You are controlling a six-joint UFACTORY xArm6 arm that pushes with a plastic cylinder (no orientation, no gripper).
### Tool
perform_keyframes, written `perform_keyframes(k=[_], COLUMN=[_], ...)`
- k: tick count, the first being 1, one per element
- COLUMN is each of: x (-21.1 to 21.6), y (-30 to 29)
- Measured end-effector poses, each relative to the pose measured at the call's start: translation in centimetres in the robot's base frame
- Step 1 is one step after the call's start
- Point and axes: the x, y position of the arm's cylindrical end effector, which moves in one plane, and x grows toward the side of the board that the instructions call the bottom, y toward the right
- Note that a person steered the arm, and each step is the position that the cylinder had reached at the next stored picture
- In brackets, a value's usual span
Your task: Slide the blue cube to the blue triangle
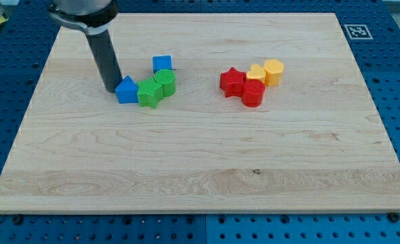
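The blue cube (162, 64) sits on the wooden board, up and to the right of the blue triangle (127, 90). A green star (149, 93) and a green cylinder (165, 83) lie between them, touching the triangle's right side and just below the cube. My tip (112, 88) is at the left edge of the blue triangle, touching or nearly touching it. The dark rod rises from there to the view's top left.
A red star (232, 82), a red cylinder (253, 93), a yellow heart (256, 72) and a yellow hexagon (273, 71) cluster right of centre. The board's (200, 176) edges border a blue pegboard frame; a fiducial tag (355, 31) sits top right.
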Motion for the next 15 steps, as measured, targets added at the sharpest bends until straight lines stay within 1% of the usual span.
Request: perform_keyframes(k=[1, 3, 4, 5, 6, 9, 10, 13, 15], x=[-1.7, -8.1, -8.6, -7.4, -5.9, -5.8, -5.8, -4.8, -4.6], y=[0.7, 1.3, 7.4, 14.1, 15.2, 9.6, 8.6, 8.0, 5.4])
